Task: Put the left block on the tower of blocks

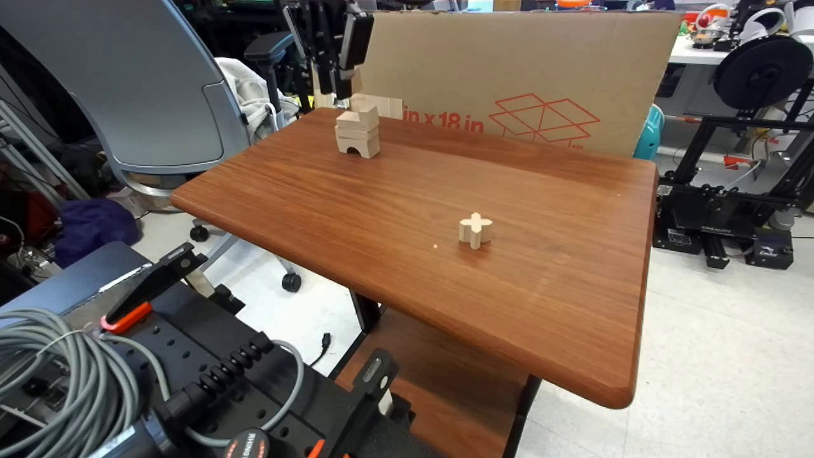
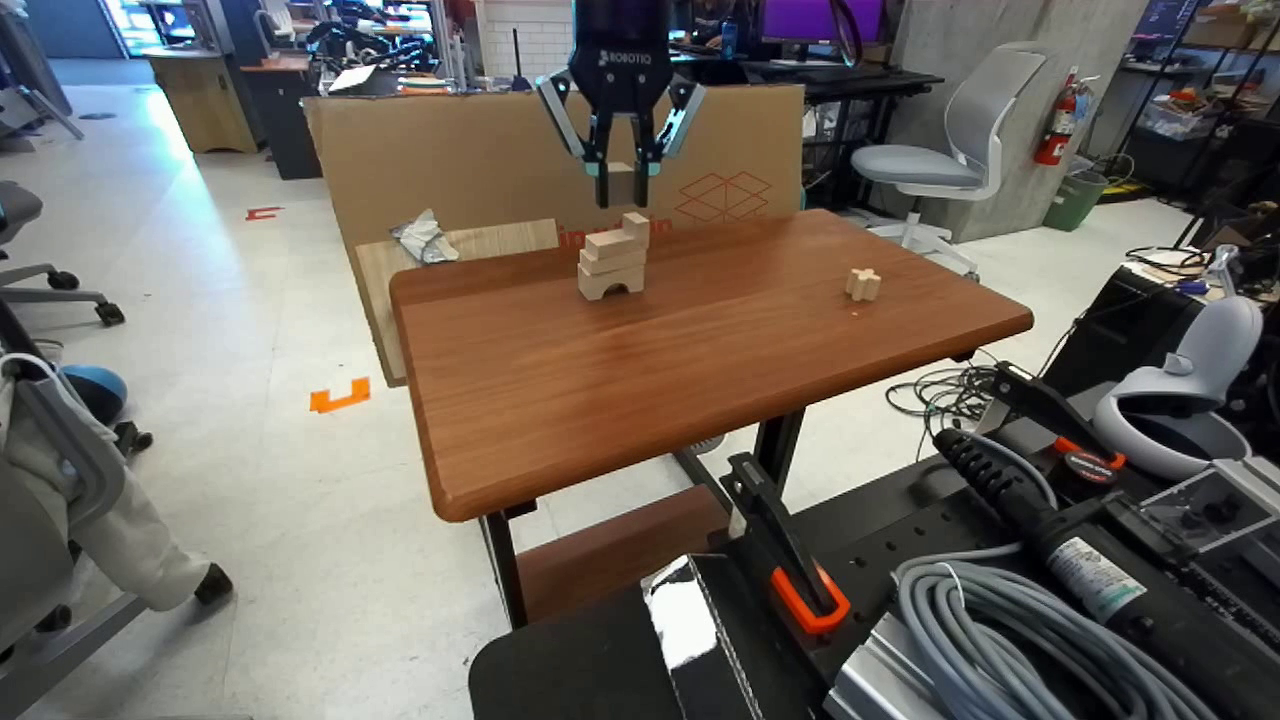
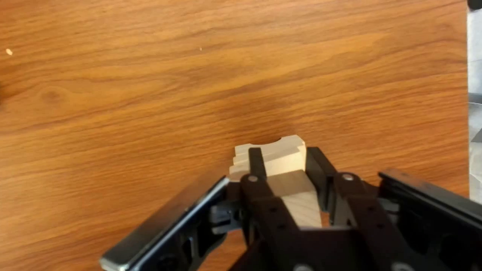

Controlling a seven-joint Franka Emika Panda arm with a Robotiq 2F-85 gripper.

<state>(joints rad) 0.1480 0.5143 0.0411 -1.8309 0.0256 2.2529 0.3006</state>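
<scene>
"My fingers [image 3: 257, 162] are clamped on what I take for the left block [image 2: 621, 186], above the tower of blocks [image 2: 613, 263]."

"Where to seat it?"

"Likely on the tower's bare lower step. I'd line up first, come down level beside the higher step, and let go only once it sits flat."

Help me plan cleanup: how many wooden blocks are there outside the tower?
2. A plain block is held in the gripper, above the tower; a cross-shaped block sits on the table. Others hidden elsewhere can't be ruled out.
</scene>
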